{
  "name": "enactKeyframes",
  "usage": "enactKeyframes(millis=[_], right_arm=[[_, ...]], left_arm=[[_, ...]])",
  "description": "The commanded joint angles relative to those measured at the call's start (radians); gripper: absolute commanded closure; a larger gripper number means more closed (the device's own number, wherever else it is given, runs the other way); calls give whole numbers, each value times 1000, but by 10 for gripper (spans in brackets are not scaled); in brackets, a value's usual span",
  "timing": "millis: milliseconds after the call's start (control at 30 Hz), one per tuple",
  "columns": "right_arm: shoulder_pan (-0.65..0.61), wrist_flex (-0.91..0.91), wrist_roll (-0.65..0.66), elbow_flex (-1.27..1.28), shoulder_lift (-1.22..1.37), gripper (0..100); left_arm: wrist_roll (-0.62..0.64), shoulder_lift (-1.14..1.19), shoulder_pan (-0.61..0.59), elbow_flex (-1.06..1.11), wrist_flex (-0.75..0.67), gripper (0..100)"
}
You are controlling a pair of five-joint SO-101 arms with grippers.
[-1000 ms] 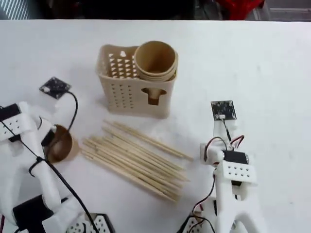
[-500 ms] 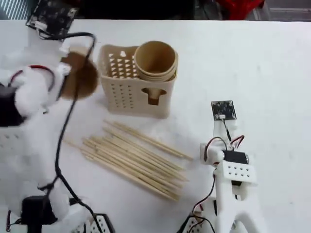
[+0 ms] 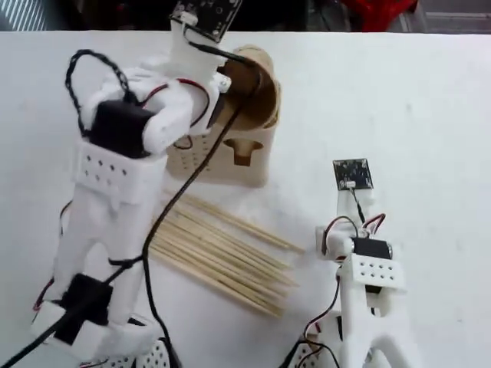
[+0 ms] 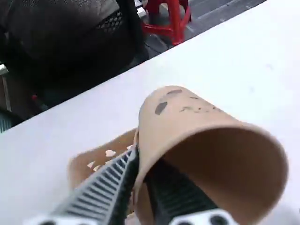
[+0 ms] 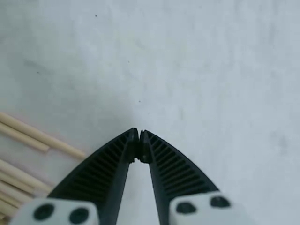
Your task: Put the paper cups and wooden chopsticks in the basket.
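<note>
Now left gripper [image 4: 141,159] pinches paper cup [image 4: 187,126] rim over basket [image 3: 261,167], prob. to drop in; right gripper's [image 5: 139,140] closed, empty.

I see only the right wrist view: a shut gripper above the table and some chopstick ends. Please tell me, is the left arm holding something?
Observer: Yes. The left gripper is shut on a paper cup, one finger inside it and one outside.
Operator: Where is this cup?
Observer: In the high view it is held tilted over the top of the basket, not released.
Operator: And the chopsticks?
Observer: The chopsticks lie in a loose pile on the table, between the basket and the arm bases.
</note>
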Motion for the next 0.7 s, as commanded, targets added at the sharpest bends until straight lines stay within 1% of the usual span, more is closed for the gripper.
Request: enactKeyframes(millis=[0,200,300,433,667], right_arm=[[-1,-13,11,-3,-27,979],[-1,-13,11,-3,-27,979],[-1,-13,11,-3,-27,979],[-1,-13,11,-3,-27,979],[-2,-13,11,-3,-27,979]], left_arm=[[31,47,1,-91,35,977],[32,99,-8,-157,71,973],[32,108,-2,-161,60,918],[32,107,-4,-161,3,839],[32,111,-7,-157,-106,831]])
